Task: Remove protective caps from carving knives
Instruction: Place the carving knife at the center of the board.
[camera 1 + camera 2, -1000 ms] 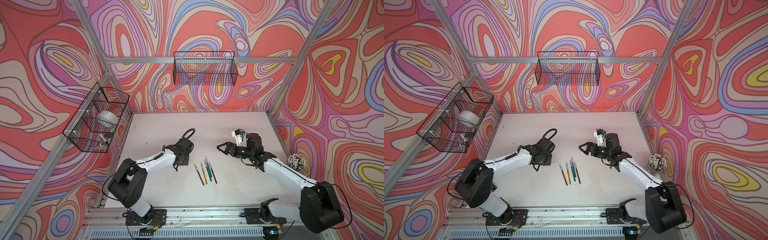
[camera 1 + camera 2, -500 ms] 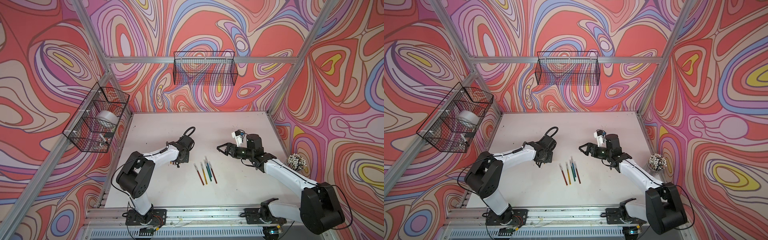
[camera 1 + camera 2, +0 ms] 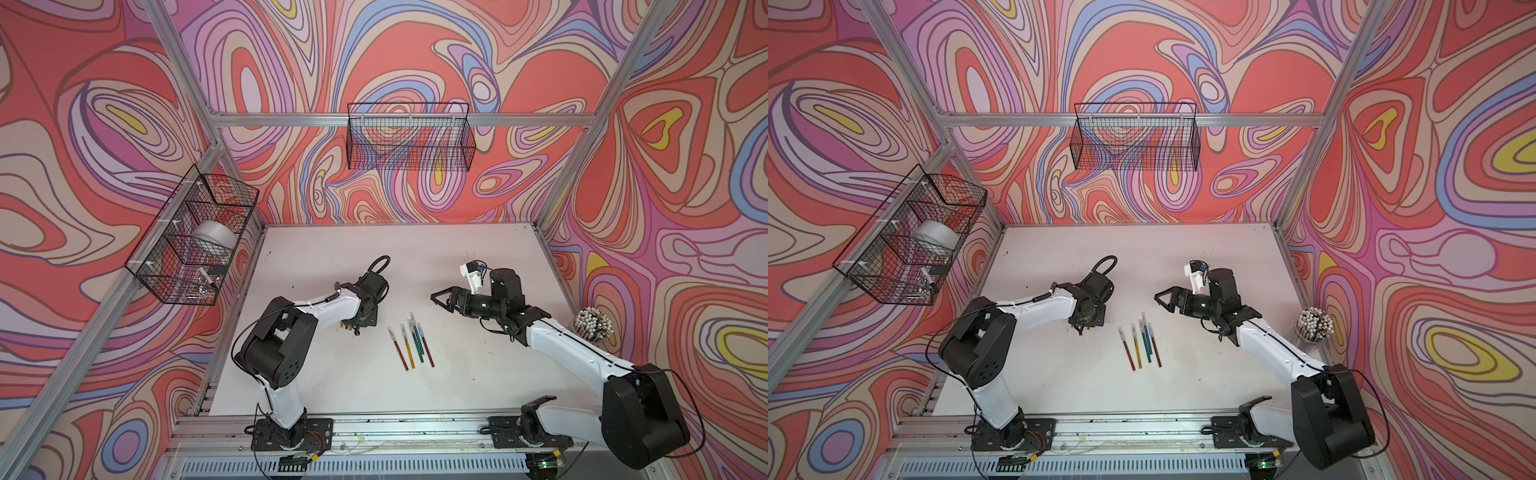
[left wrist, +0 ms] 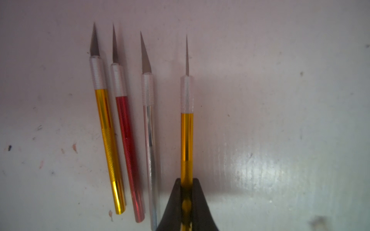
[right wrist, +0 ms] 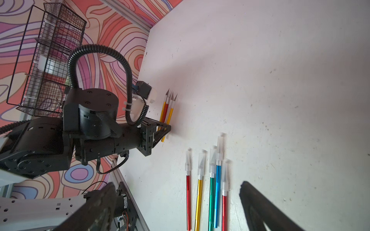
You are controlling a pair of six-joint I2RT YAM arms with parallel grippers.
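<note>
Carving knives (image 3: 411, 347): five in a row mid-table (image 3: 457, 257), handles red, gold, green, blue, red counting from the left arm's side. Each has a translucent protective cap (image 5: 200, 165) on its blade end. Green and blue lie tight together, with blue shifted slightly toward the back wall. Left gripper (image 4: 186, 182) is clamped on the tail of another gold knife (image 4: 186, 140), blade bare, held flat and low over the table; can't tell if it touches. Just beside it, three more bare-bladed ones lie on the table, all pointing the same way as the held one: gold-handled knife (image 4: 109, 140), red-handled knife (image 4: 128, 144), silver-handled knife (image 4: 150, 144). The first two are nearly touching. This group sits near the capped row, on the left arm's side. Right gripper (image 3: 439, 300) has its jaws wide apart and empty, hovering over the table on the row's other side. Cup of white-tipped sticks (image 3: 590, 324) sits by the right wall.
</note>
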